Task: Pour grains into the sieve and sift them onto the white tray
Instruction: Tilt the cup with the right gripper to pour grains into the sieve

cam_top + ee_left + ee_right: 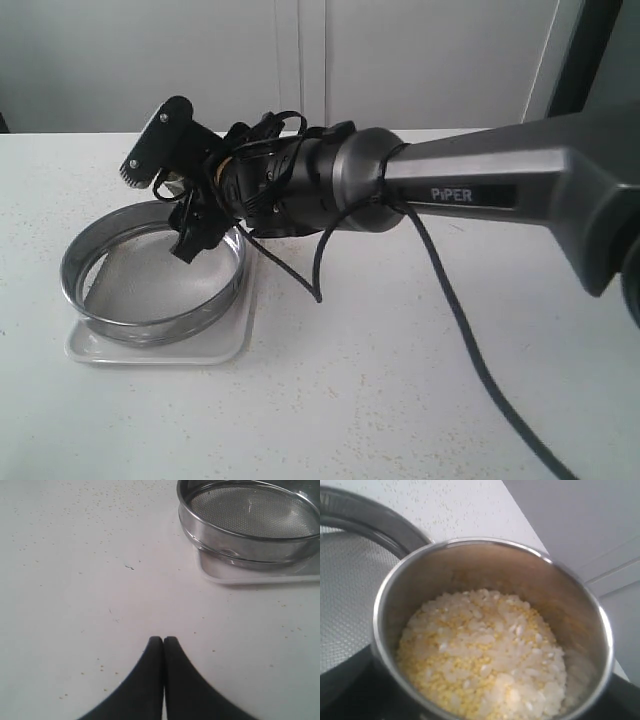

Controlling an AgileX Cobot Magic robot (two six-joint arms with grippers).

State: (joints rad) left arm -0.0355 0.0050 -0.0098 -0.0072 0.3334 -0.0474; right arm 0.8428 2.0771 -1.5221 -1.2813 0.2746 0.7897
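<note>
The grains (482, 655), golden-yellow granules mixed with whitish rice, fill the small steel cup (490, 580) my right gripper (200, 205) clasps over the wide steel mesh sieve (150, 290); next I should tip; my left gripper (163, 639) rests closed, empty.

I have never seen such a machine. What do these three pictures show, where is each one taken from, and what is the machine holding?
It is a robot with two arms. The exterior view looks at the table from outside: a sieve sits on a white tray. The other two views come from cameras on the wrists. The left hand is shut, empty, and hangs above the bare table near the sieve. The right hand holds a steel cup beside the sieve's rim. The cup is full of grains, yellow and white, not yet poured.
</note>
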